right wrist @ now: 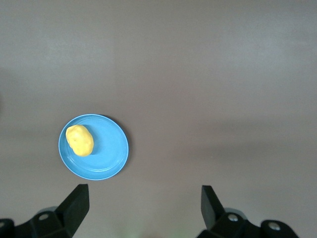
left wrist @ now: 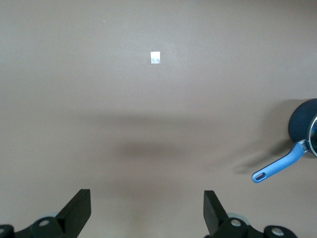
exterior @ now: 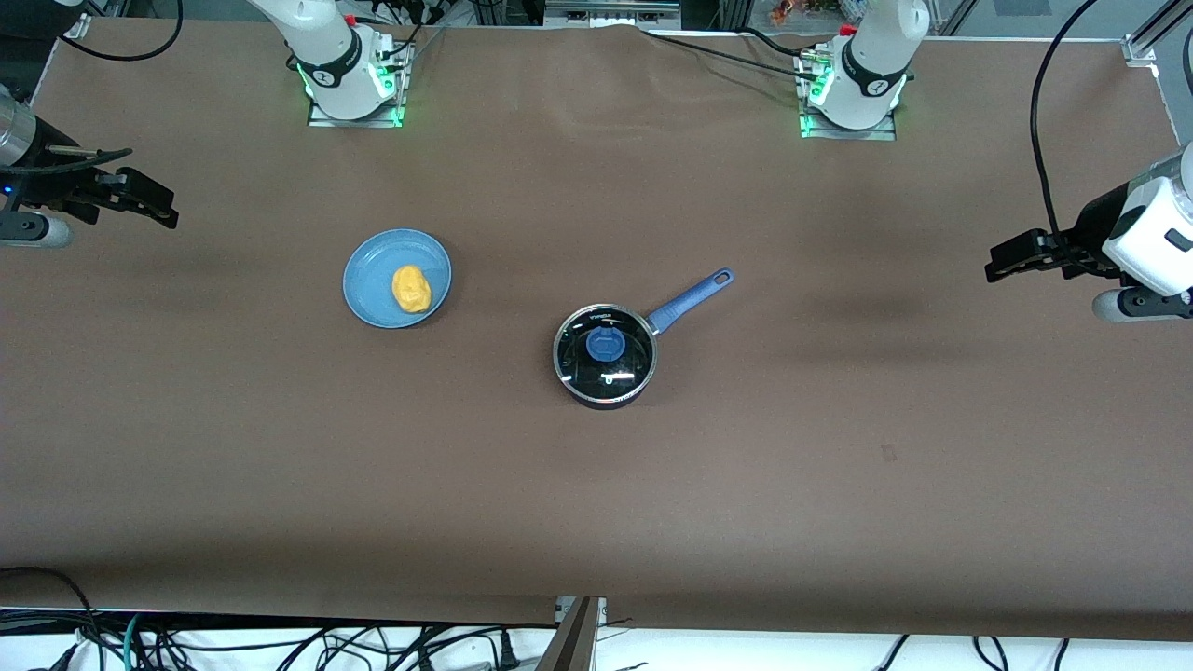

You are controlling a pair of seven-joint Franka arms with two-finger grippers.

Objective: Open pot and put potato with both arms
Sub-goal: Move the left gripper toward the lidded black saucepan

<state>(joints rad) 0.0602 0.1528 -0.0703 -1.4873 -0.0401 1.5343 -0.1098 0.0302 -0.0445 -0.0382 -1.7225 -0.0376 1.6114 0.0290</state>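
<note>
The black pot (exterior: 606,373) stands mid-table with its glass lid (exterior: 620,359) on, blue knob (exterior: 604,345) on top, and blue handle (exterior: 690,298) pointing toward the left arm's end. The yellow potato (exterior: 411,289) lies on a light-blue plate (exterior: 373,266) toward the right arm's end. My right gripper (exterior: 160,207) hovers open and empty at its end of the table, away from the plate. My left gripper (exterior: 999,261) hovers open and empty at its own end. The left wrist view shows its gripper (left wrist: 147,210), the pot (left wrist: 303,124) and handle (left wrist: 277,166). The right wrist view shows its gripper (right wrist: 144,208), the potato (right wrist: 79,140) and plate (right wrist: 109,148).
A brown cover spans the whole table. A small silver square (left wrist: 155,57) lies on it, and a small dark mark (exterior: 888,453) shows nearer the front camera than the pot. Cables (exterior: 280,643) hang along the table's near edge.
</note>
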